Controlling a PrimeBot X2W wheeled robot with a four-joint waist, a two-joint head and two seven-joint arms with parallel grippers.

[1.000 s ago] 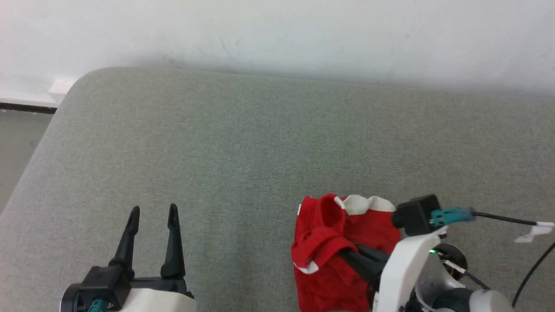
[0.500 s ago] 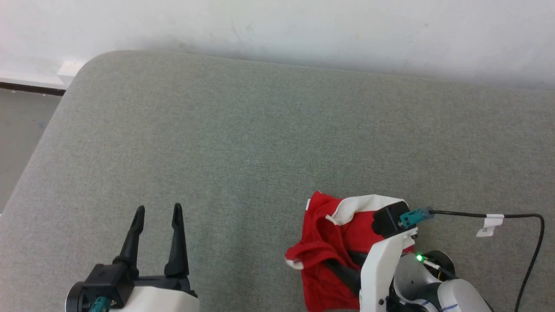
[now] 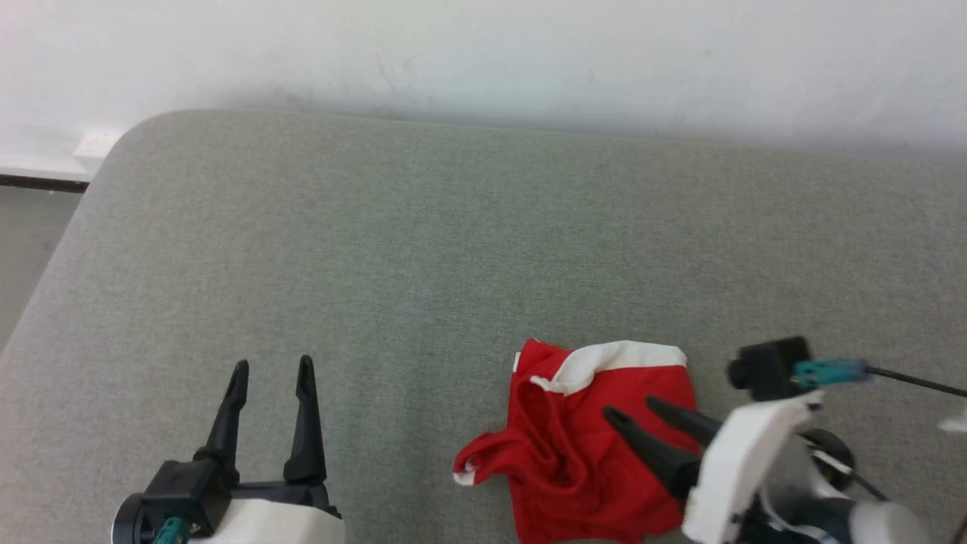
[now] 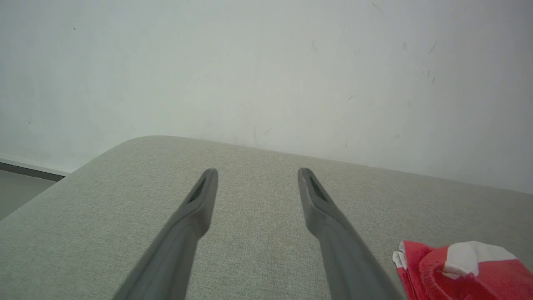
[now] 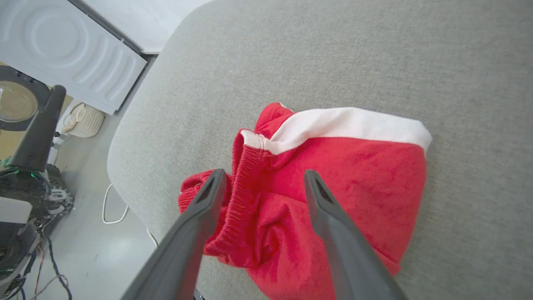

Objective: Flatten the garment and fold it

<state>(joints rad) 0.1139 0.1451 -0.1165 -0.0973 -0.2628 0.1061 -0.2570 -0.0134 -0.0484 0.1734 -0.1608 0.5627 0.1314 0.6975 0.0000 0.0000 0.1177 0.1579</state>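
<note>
The right gripper [image 3: 631, 408] has let go. A moment ago its dark fingers were buried in the folds of the garment [image 3: 597, 446], which bunched up around them. Now both fingers are out in the open, spread apart with nothing between them. The red cloth has slumped back onto the grey padded table [image 3: 453, 227], close to the table's near edge and right of its middle. It lies lower and a little wider than it did, with one lobe trailing towards the table's left side and the white trim band [image 3: 619, 353] turned to the table's far side.

To my eye that was a tug and a drop rather than a real flattening. The right wrist view shows the garment [image 5: 354, 166] still heaped, with a ribbed hem rolled over on itself and deep creases below it. So I'd say the spreading is barely begun and no fold has been made.

The right arm reaches in from the table's near right corner, its fingers angled up and leftward over the cloth. The gripper [image 5: 264, 175] hangs well above the fabric, with the tips clear of it.

The left gripper [image 3: 273, 364] waits over the table's near left part, fingers parted and empty, pointing at the far edge. It is well apart from the cloth.
</note>
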